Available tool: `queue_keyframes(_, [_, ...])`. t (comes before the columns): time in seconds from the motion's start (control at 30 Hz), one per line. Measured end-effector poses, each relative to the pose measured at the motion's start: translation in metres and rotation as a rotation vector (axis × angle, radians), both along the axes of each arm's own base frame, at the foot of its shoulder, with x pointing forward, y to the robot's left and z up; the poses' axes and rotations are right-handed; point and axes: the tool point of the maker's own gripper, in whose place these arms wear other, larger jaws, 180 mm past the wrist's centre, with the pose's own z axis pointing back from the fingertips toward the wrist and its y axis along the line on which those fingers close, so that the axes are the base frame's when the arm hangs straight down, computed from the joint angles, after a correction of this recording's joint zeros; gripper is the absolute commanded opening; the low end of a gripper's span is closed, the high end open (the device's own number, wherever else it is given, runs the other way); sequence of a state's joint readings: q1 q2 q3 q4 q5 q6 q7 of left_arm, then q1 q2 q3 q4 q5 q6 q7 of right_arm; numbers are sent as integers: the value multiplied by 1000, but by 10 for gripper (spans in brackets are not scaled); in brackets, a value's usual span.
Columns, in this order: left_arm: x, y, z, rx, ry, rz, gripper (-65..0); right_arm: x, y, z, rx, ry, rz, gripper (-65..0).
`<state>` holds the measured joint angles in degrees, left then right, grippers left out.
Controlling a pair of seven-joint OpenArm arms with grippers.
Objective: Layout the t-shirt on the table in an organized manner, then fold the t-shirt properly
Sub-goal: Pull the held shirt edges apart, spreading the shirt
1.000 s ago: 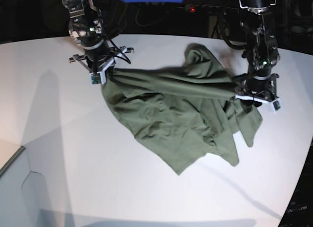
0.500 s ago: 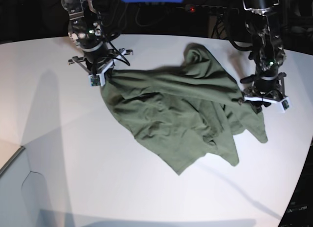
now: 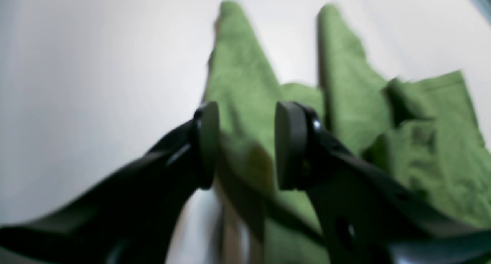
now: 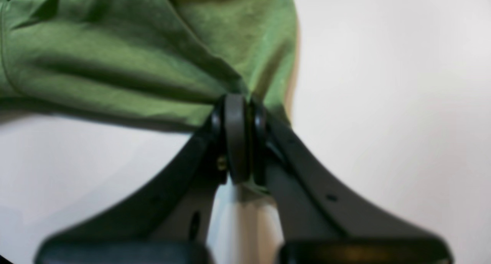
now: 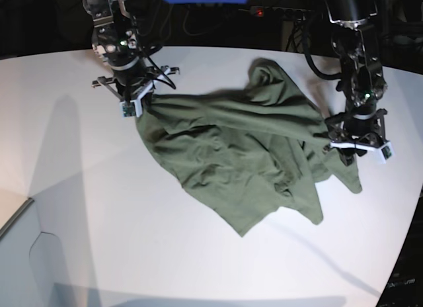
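Laying-out step: right gripper point(image 4: 239, 141) pinching the t-shirt point(image 5: 244, 155), left gripper point(image 3: 243, 145) spread, cloth between, over the table point(image 5: 99, 208). Next: regrasp, flatten.

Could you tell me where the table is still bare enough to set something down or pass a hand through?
The table is bare over its whole near side, below the t-shirt, and along its far left. The back is crowded: the right gripper pinches one end of the cloth, and the left gripper stands open over the other.
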<state>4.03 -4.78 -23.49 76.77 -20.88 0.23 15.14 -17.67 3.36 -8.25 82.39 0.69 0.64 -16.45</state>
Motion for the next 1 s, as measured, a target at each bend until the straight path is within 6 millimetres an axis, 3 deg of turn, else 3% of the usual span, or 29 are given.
queue_keyframes(0.17, [-3, -1, -2, -32, -3, 9, -152, 0, 0, 0, 0, 0, 0, -650])
queue_keyframes(0.23, [-1, -2, -1, -79, -24, 22, -109, 0, 0, 0, 0, 0, 0, -650])
queue_keyframes(0.47, [0, 9, 6, -103, -50, 37, -187, 0, 0, 0, 0, 0, 0, -650])
queue_keyframes(0.6, [-5, 8, -12, -129, -7, 48, -245, 0, 0, 0, 0, 0, 0, -650])
queue_keyframes(0.77, [-10, 7, -32, -151, 45, 60, -247, 0, 0, 0, 0, 0, 0, -650])
queue_keyframes(1.0, [-4, 6, -29, -153, 31, 61, -251, 0, 0, 0, 0, 0, 0, -650])
